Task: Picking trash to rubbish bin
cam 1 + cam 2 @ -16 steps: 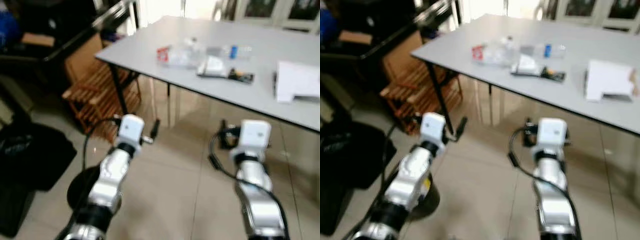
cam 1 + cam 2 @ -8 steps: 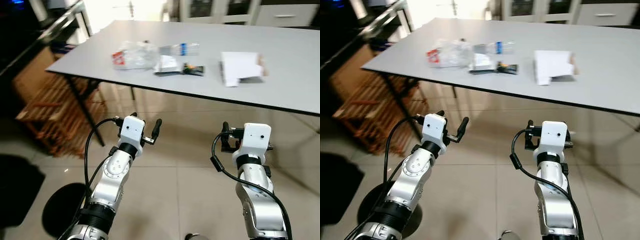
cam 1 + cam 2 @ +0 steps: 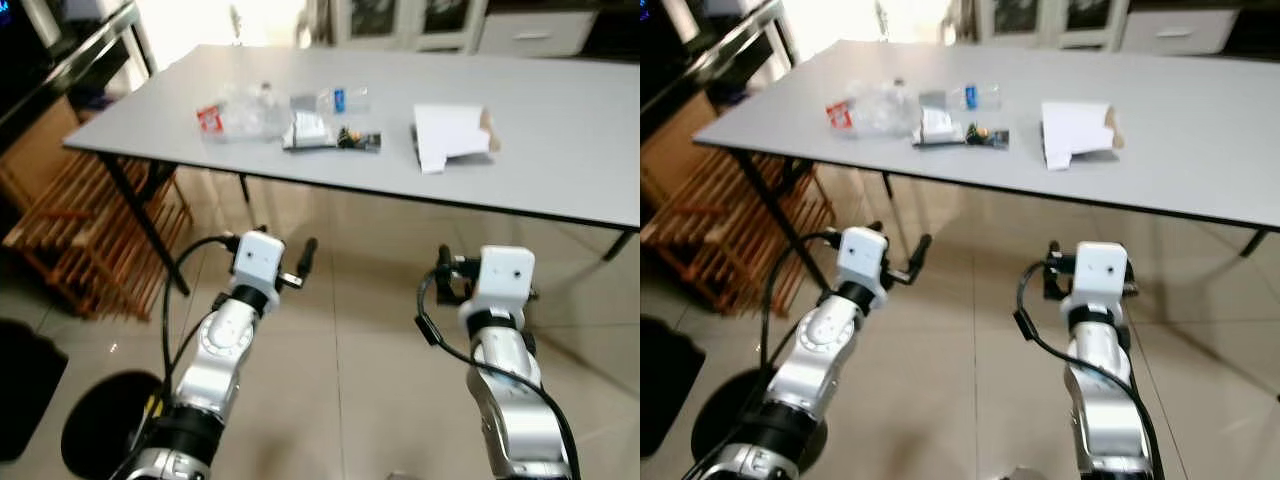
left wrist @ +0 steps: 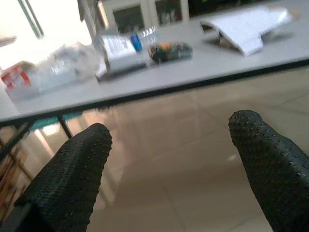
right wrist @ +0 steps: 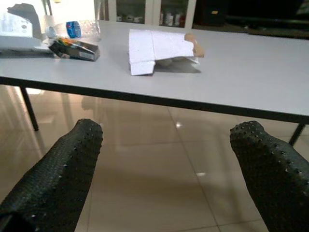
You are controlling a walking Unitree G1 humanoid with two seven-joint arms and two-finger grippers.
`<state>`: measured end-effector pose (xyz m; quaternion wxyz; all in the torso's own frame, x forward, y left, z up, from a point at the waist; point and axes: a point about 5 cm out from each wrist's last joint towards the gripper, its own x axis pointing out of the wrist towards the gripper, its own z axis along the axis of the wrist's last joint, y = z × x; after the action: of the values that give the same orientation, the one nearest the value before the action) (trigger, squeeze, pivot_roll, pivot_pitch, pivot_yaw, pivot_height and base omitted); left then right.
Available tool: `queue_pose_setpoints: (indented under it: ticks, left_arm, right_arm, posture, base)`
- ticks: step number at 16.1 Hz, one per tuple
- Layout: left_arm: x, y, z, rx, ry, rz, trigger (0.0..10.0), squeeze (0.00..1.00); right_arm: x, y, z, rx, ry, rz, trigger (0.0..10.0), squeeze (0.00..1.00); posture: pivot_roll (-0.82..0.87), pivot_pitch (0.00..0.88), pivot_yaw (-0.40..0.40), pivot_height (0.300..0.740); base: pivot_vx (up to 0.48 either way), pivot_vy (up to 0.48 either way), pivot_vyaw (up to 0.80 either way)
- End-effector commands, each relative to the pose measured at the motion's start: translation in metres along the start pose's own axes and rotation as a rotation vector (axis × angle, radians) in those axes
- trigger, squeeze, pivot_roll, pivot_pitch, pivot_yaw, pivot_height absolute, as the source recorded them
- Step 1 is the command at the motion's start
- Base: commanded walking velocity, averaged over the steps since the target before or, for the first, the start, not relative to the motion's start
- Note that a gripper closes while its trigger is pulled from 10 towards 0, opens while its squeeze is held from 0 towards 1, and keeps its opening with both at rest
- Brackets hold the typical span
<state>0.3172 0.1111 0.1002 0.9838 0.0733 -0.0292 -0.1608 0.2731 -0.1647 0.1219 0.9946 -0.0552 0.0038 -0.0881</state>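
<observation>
On the grey table (image 3: 560, 130) lies the trash: a clear plastic bag with a red label (image 3: 232, 115), a clear bottle with a blue label (image 3: 335, 99), a white packet (image 3: 305, 130), a dark wrapper (image 3: 358, 141) and a flattened white carton (image 3: 450, 135). Both arms are held out just above table height over the tiled floor, short of the table's near edge. My left gripper (image 4: 169, 140) is open and empty, facing the bag and bottle. My right gripper (image 5: 166, 140) is open and empty, facing the white carton (image 5: 159, 48).
A wooden slatted rack (image 3: 70, 230) stands to the left beside the table's black leg (image 3: 150, 225). A black round object (image 3: 100, 430) and a dark bag (image 3: 20, 385) sit on the floor at the near left. Cabinets (image 3: 420, 15) line the back wall.
The camera has swung so the table now spans the view and looks sharper; the dark bag has slid off to the left. Both arms keep the same open pose.
</observation>
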Motion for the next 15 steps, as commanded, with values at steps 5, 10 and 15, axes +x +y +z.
queue_pose_setpoints:
  ticks: [5,10,15]
  left_arm:
    - [0.0027,-0.0035,0.0025,0.005,-0.005,-0.012,10.0,0.00]
    - [0.0038,-0.0034,0.0022,0.011,0.000,-0.012,10.0,0.00]
    - [0.0058,-0.0032,0.0034,0.013,-0.010,0.005,10.0,0.00]
  right_arm:
    - [-0.0012,-0.0058,0.0031,-0.014,-0.012,-0.019,10.0,0.51]
    - [-0.0004,-0.0057,0.0034,-0.018,-0.014,-0.021,10.0,0.51]
    - [0.0012,-0.0066,0.0030,-0.023,-0.013,-0.018,10.0,0.50]
  posture:
    - [-0.11,0.081,0.088,0.740]
    - [-0.11,0.076,0.092,0.740]
    - [-0.11,0.071,0.087,0.740]
  base:
    - [0.000,-0.480,0.00]
    - [0.000,-0.192,0.00]
    - [0.000,0.000,0.00]
